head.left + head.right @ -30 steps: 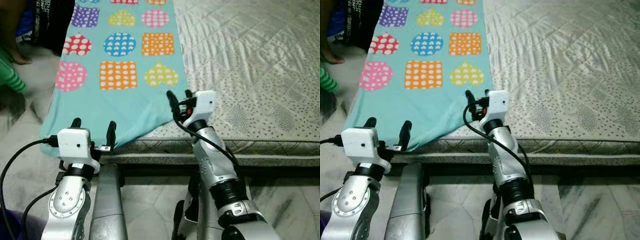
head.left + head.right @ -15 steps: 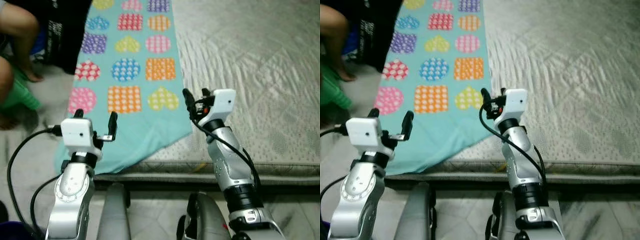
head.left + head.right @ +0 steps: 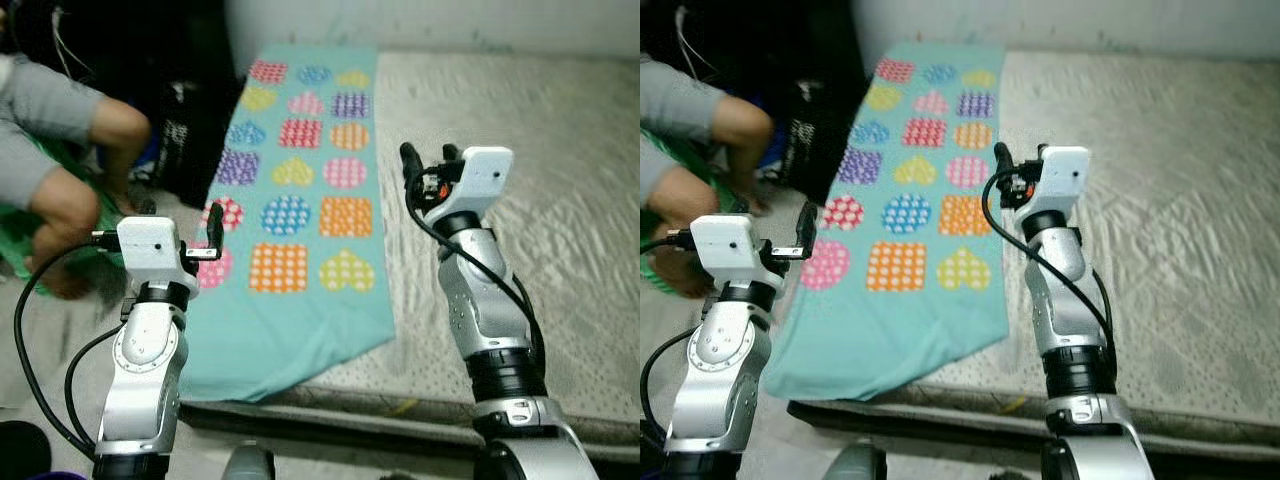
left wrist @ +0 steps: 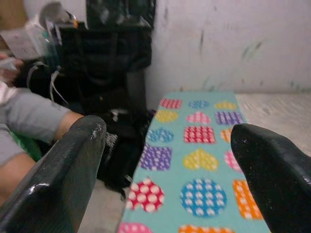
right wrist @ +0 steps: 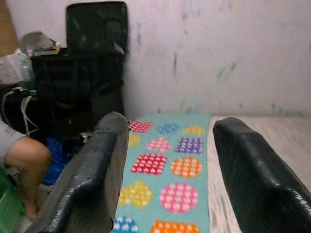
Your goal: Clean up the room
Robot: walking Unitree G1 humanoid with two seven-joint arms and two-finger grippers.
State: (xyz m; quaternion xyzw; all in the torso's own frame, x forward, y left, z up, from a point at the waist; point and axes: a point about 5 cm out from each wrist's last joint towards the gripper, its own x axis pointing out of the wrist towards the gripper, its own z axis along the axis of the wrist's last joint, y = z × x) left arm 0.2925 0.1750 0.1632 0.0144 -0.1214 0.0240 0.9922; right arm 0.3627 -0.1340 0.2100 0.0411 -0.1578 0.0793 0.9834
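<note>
Both claws gape near patterned blanket point(image 3: 300, 230).

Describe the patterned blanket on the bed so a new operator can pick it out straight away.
Start at the grey quilted mattress on the dark bed base by the wall. Along its left edge lies the blanket, its near end draped over the mattress edge. It is teal with rows of polka-dotted hearts, circles and squares in many colours, unlike the plain mattress and the black bag beside it.
</note>
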